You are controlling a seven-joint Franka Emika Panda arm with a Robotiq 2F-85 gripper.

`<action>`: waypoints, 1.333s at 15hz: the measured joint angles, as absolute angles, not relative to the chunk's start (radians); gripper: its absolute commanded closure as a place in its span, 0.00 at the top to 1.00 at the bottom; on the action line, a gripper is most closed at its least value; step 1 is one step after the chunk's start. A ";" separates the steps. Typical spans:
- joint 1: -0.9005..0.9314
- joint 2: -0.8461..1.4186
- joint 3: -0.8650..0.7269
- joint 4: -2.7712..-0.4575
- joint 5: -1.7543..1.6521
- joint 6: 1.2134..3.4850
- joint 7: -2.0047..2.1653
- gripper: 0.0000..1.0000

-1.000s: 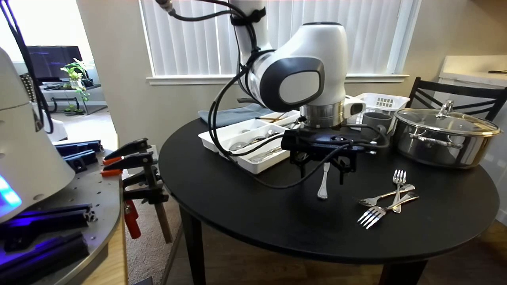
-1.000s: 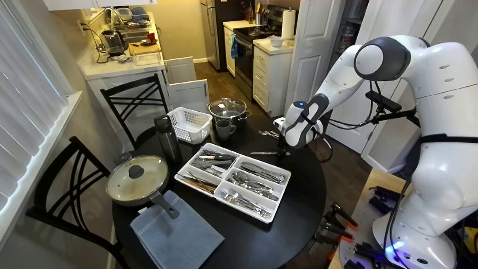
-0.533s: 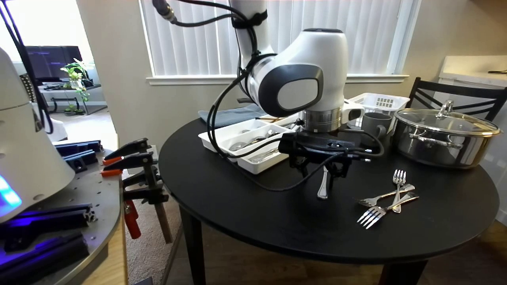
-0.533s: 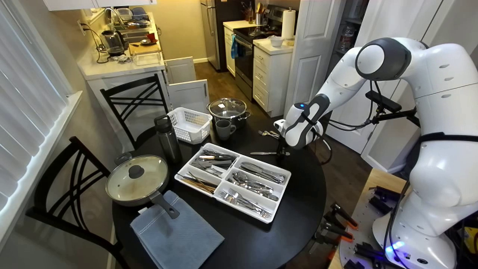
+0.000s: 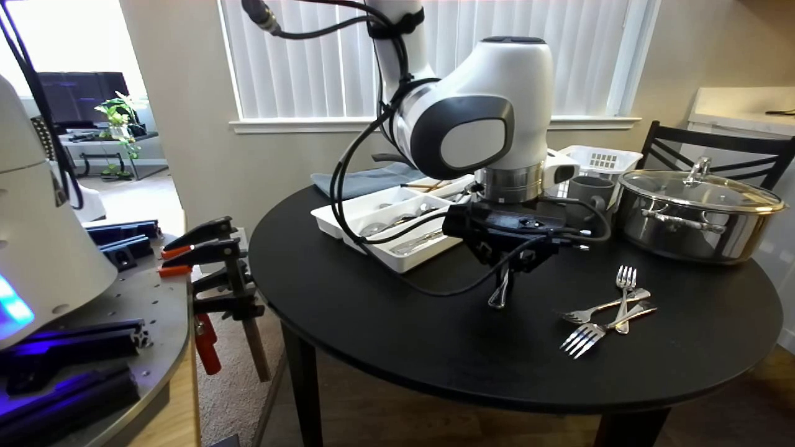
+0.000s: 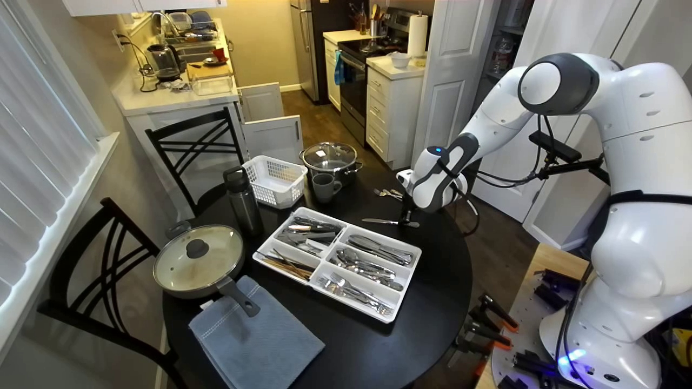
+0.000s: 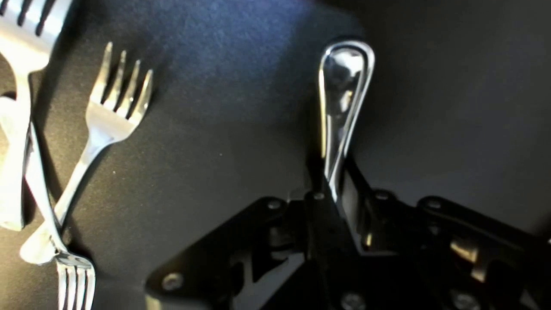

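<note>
Knife (image 7: 345,90) near the cutlery tray (image 5: 425,255) is pinched between the fingers of the gripper (image 7: 333,172), perhaps touching the tabletop (image 5: 404,347); forks (image 7: 109,124) lie farther from that tray.

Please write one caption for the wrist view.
Gripper closed on a knife handle; three crossed forks lie nearby on the table.
</note>
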State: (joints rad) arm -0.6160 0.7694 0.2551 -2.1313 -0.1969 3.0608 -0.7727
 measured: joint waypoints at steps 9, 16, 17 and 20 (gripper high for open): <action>-0.660 0.751 0.351 -2.129 -0.139 3.006 -0.726 0.03; -0.539 0.584 0.319 -2.138 -0.045 2.933 -0.453 0.03; -0.526 0.566 0.324 -2.141 -0.023 2.892 -0.440 0.03; -0.484 0.531 0.338 -2.149 0.067 2.756 -0.437 0.03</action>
